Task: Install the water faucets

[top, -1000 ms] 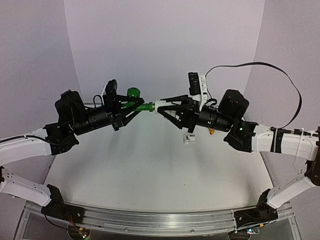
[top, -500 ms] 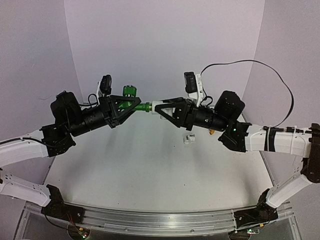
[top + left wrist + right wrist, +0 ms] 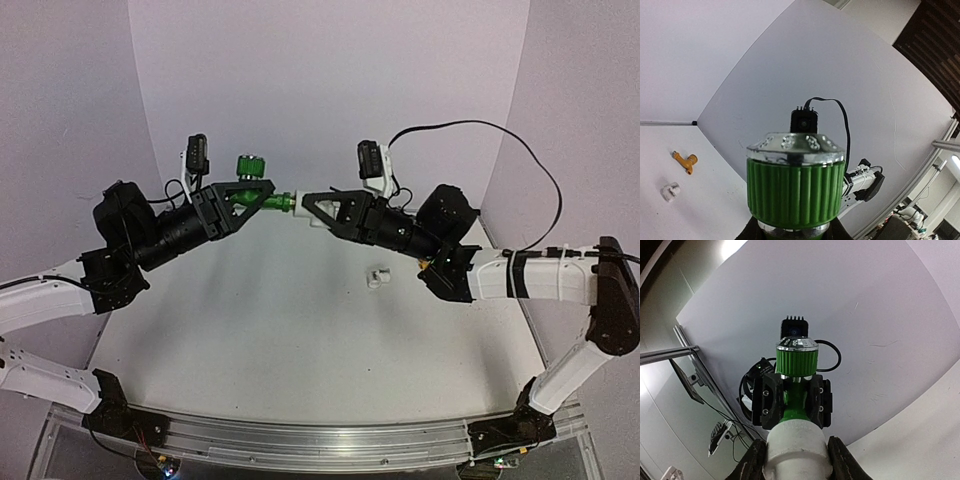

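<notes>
Left arm [image 3: 45,300] and right arm [image 3: 555,280] showing white links, black joints. Left gripper [image 3: 270,198] and right gripper [image 3: 303,203] wearing black triangular frames. Black cameras [image 3: 197,150] sitting on wrists. Black cable [image 3: 480,125] looping over right arm; black strap [image 3: 509,275] wrapping its link. Green lights [image 3: 166,464] glowing near bases [image 3: 505,432].

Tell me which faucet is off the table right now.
The green faucet: the left gripper holds it in the air, meeting the white fitting in the right gripper. The yellow faucet lies on the table.
</notes>
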Tool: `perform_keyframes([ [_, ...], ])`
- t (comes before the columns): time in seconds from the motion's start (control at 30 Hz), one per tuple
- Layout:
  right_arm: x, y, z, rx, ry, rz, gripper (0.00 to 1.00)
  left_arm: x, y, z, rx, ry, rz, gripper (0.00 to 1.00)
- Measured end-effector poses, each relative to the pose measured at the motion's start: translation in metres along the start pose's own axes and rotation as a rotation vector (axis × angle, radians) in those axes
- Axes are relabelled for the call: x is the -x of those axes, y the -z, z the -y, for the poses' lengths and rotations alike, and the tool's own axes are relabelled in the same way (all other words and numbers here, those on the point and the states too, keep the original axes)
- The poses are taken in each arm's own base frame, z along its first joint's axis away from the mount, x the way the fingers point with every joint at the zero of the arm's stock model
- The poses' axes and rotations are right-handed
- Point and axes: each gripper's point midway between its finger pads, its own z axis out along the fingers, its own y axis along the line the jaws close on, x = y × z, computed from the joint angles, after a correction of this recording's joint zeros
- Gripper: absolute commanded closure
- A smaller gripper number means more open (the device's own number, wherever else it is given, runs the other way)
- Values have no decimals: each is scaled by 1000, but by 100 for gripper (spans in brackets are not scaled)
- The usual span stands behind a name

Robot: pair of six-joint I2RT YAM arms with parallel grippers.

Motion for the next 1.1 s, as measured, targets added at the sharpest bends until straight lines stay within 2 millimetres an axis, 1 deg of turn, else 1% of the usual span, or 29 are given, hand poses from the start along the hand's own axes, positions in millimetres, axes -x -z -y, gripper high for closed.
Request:
perform_keyframes([
  [0.2, 3, -4, 2, 20, -138, 23, 100, 5, 1, 5, -20, -157, 27, 100],
  [0.43, 4, -9, 6, 46, -290, 38, 100, 5, 4, 10, -58, -394, 59, 100],
  [0.57, 8, -12, 3, 67, -368, 44, 100, 5, 2, 17, -97, -531, 72, 100],
  [0.87, 13, -12, 0, 95, -536, 55, 100, -7, -1, 31, -206, -923, 72, 100],
  [1.0, 24, -12, 1, 112, -607, 88, 100, -9, -10, 38, -247, -1133, 56, 100],
  [1.1, 32, -10, 6, 111, -660, 121, 100, -9, -19, 37, -249, -1290, 10, 100],
])
